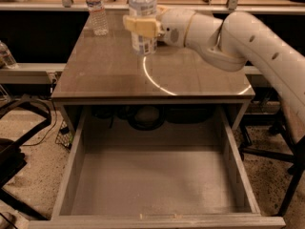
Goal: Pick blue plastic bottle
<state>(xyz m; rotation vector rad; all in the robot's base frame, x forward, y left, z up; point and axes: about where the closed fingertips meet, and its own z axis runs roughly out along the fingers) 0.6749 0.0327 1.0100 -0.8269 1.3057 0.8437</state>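
Gripper (139, 26) at the end of my arm is clamped around the middle of the blue plastic bottle (142, 5), pale pads against the label, over the near part of the table (109, 75). The bottle is upright, long axis vertical, neck pointing up past the top edge. Its base is clear of the tabletop. A slimmer bottle (97, 14) stands apart at the far left; a drawer (152, 185) hangs open below
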